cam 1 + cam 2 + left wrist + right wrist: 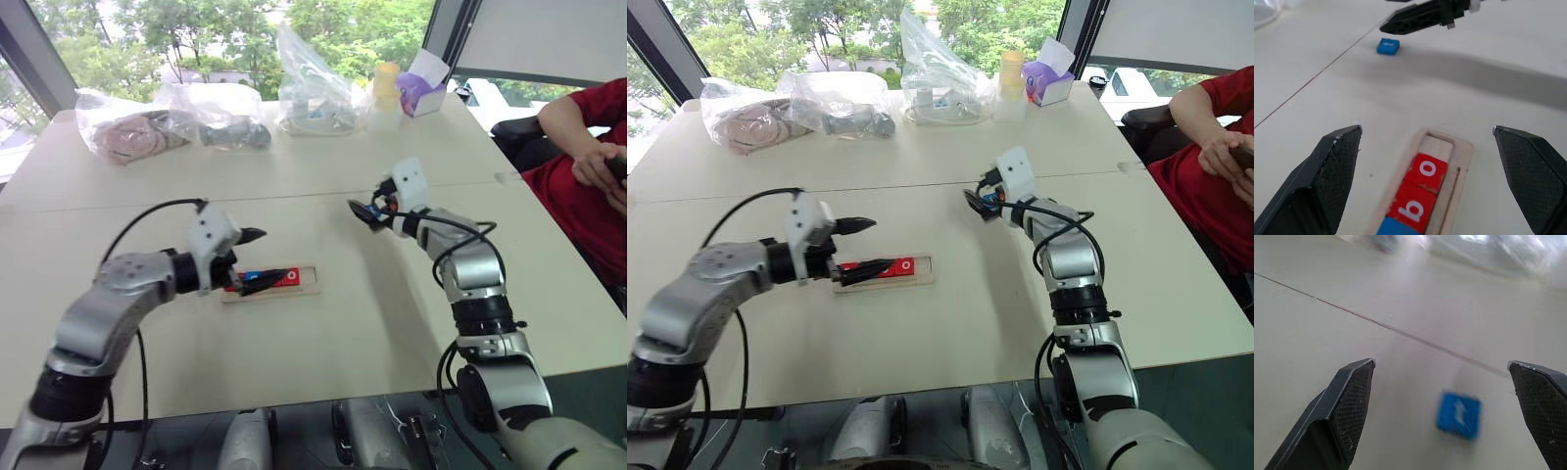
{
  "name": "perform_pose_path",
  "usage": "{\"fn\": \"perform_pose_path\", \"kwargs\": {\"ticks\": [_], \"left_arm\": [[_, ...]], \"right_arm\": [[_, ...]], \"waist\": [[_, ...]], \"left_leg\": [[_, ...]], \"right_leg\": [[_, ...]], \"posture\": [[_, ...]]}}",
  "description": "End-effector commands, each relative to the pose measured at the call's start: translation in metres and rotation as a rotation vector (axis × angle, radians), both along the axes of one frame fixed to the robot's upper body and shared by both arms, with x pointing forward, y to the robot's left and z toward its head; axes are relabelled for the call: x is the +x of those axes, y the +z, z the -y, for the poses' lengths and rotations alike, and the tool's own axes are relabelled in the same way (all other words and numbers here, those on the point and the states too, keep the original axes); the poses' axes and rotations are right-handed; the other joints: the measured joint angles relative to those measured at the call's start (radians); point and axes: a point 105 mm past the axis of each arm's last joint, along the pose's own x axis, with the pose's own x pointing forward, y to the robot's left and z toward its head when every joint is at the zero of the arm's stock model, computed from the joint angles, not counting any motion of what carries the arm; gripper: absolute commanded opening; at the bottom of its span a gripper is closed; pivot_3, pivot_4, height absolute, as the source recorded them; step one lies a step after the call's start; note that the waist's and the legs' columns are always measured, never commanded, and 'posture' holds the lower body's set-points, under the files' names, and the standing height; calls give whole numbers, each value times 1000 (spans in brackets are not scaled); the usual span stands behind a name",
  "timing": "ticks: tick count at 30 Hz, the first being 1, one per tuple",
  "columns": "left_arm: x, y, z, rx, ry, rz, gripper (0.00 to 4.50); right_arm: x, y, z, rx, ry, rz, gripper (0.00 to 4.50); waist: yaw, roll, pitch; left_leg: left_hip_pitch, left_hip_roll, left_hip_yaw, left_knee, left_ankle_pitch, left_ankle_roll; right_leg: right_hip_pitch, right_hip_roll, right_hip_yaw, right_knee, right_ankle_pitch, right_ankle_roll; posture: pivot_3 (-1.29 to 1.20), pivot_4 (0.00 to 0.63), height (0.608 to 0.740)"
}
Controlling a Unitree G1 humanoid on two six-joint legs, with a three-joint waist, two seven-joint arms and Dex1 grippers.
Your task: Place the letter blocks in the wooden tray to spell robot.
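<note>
The wooden tray (312,286) is lying at centre frame on the table (323,333), holding a red o block (1426,169), a red b block (1413,209) and a blue block (1396,229) in a row, with its end slot unfilled. The left gripper (260,259) is hovering over the tray, jaws fully spread, gripping nothing. The right gripper (361,211) is hanging upper right of centre, jaws wide, empty, above a loose blue block (1458,414) lying on the table
</note>
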Motion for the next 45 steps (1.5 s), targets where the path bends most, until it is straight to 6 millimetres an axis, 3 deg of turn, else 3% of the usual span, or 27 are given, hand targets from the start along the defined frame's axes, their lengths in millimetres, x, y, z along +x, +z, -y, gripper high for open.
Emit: {"fn": "perform_pose_path", "kwargs": {"ticks": [1, 12, 16, 19, 23, 24, 29, 32, 38, 45], "left_arm": [[8, 5, 13, 23, -4, 74, 4500], [13, -3, 8, 72, 27, 95, 4500], [14, -4, 6, 75, 39, 94, 4500], [13, -4, 5, 78, 42, 93, 4500], [12, -5, 7, 72, 38, 91, 4500], [11, -5, 8, 69, 37, 91, 4500], [10, 1, 11, 51, 27, 104, 4500], [8, 5, 13, 46, 7, 110, 4500], [6, 10, 19, 56, -46, 115, 4500], [2, 6, 23, 88, -125, 79, 4500]], "right_arm": [[9, 2, -3, 30, -37, 26, 4438], [33, -18, -10, 96, -100, -46, 4438], [35, -25, -23, 100, -74, -73, 4438], [34, -28, -28, 94, -66, -71, 3628], [34, -30, -29, 78, -67, -68, 1532], [34, -30, -29, 73, -66, -66, 1217], [32, -15, -16, 50, -108, 6, 1254], [13, -5, -6, 63, -157, 43, 1254], [-61, -12, -11, 140, -209, -47, 1254], [-104, -15, -13, 170, -292, -144, 1254]], "waist": [[-2, 0, 0], [-21, 0, 0], [-24, 0, 0], [-24, 0, 0], [-22, 0, 0], [-22, 0, 0], [-21, 0, 0], [-17, 0, 0], [-9, 0, 0], [-6, 0, 0]], "left_leg": [[0, 0, 0, 0, 0, 0], [0, 0, -1, -1, 0, 0], [0, 0, -1, -1, 0, 0], [0, 0, -1, -1, 0, 0], [0, 1, -1, -1, 0, 0], [0, 1, -1, -1, 0, 0], [0, 1, -1, -1, 0, 0], [-2, 1, -3, -1, 0, 0], [-7, 2, -4, -1, 0, 0], [-8, 1, -4, 1, 0, -1]], "right_leg": [[0, 1, 0, 0, 0, 0], [0, 1, 0, 0, 0, 1], [0, 1, 0, 0, 0, 1], [0, 1, 0, 0, 0, 1], [0, 1, 0, 0, 0, 1], [0, 0, 0, 0, 0, 1], [0, 0, 0, 0, 0, 1], [0, 0, 0, 0, 0, 1], [-5, 0, -1, 0, 0, 2], [-6, 0, -1, 0, -1, 0]], "posture": [[0, 150, 740], [0, 150, 740], [0, 150, 740], [0, 150, 740], [0, 150, 740], [0, 150, 740], [0, 150, 740], [0, 150, 740], [0, 150, 740], [0, 150, 740]]}}
